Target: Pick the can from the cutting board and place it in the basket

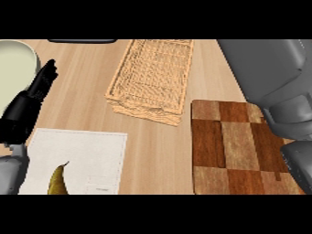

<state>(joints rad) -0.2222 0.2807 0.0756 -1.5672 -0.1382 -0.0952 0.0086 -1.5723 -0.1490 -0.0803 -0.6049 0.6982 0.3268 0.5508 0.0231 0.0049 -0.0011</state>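
Grey metal fills the right side of the frame: the right arm (280, 96) comes in big and close, from upper right down to lower right. Its hand is not in the picture, so I cannot tell if it holds anything. Under the arm lies the cutting board (229, 146), brown checks, lower right. No can shows on the board. It may be hidden under the arm.

At the left, the left hand (33, 98) points up with straight fingers, resting. Beside it sits a pale bowl (6, 73), upper left. A white cloth (77, 160) lies lower left with a yellow-brown pointed thing (58, 180) on it. I cannot tell what that is.

The basket (151, 77) sits in the upper middle, with nothing inside that I can see.

To do well, the arm should carry the can over the middle of the basket, go low, then let go.
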